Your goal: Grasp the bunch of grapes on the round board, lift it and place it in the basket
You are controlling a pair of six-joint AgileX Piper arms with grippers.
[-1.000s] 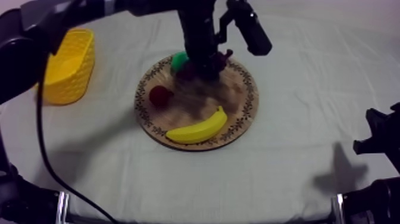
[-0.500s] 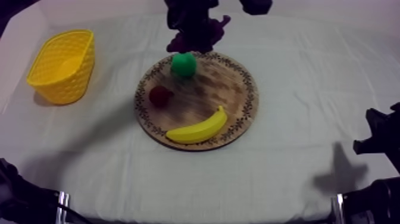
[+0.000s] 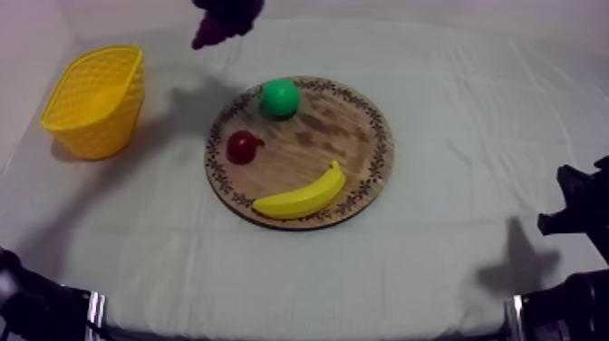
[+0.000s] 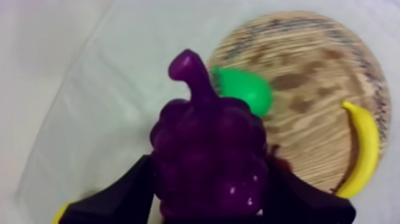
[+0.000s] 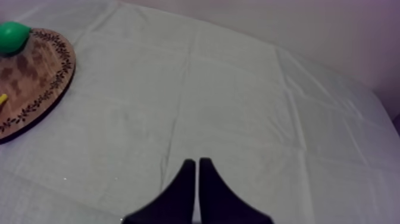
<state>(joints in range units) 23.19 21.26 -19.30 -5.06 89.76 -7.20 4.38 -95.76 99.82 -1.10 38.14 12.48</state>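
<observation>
A grey-white cloth (image 3: 453,118) covered the whole table, creased in a few long lines. On it, about the middle, lay the round wooden board with a patterned rim (image 3: 379,136), flat, its grain bare across the far right part. The yellow woven plastic basket (image 3: 120,107) stood well apart from the board at the robot's left side of the table, upright, its mouth open upward and nothing visible inside.

The right gripper (image 5: 197,162) hung over bare cloth near the right edge of the table, its two black fingers pressed together into a narrow wedge with nothing between them; the board's rim showed well off to one side of it.

The left gripper (image 4: 211,196) was pinching the dark purple bunch of toy grapes (image 4: 208,149), one black finger (image 4: 119,199) against each flank of the bunch, the stem pointing away from the wrist. In the top view the bunch hung at the far edge of the table, above the cloth between basket and board, clear of both, with its shadow on the cloth beside the basket.

Three toys lay on the board. The curved yellow toy banana (image 3: 301,194) lay along the near rim. The green toy pear (image 3: 279,97) sat at the far left rim. The small red fruit (image 3: 241,146) sat at the left rim, apart from the other two.
</observation>
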